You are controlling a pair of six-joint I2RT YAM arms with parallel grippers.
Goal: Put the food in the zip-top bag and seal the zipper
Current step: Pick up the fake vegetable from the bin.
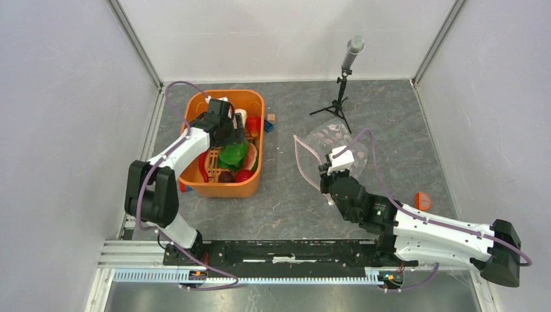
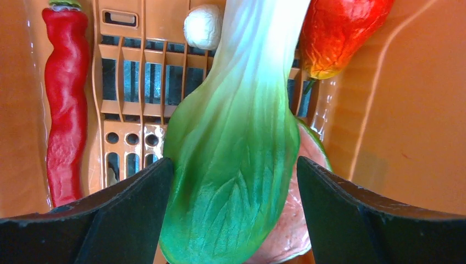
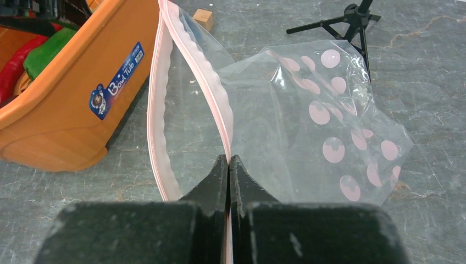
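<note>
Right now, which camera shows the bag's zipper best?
The right wrist view: the zipper runs large through the frame, its two pink strips parted, the right gripper shut on one. The top external view shows it only as a thin pink loop. The left wrist view shows none of it.

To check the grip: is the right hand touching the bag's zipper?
Touching. The right wrist view shows the right hand shut on the zipper.

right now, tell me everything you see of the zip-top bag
The zip-top bag is clear, crinkly plastic with pale pink dots and a pink zipper along its mouth. The mouth gapes open; the right gripper is shut on one lip. Its body rests on the grey table, right of the orange tub, nothing inside.
</note>
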